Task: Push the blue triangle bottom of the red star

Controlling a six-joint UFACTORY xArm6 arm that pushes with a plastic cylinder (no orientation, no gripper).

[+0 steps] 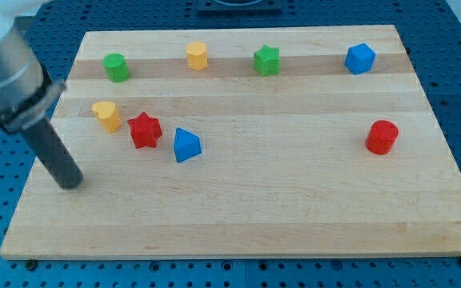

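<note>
The blue triangle (186, 146) lies on the wooden board (294, 208) just right of and slightly below the red star (144, 130), close to it. My tip (71, 184) rests on the board at the view's left, below and left of the red star, well apart from both blocks. The dark rod rises from it up and to the left to the grey arm.
A yellow block (106, 115) sits just left of the red star. Along the view's top stand a green cylinder (117, 67), a yellow hexagon (197, 56), a green star (266, 61) and a blue block (359, 58). A red cylinder (382, 137) stands at the right.
</note>
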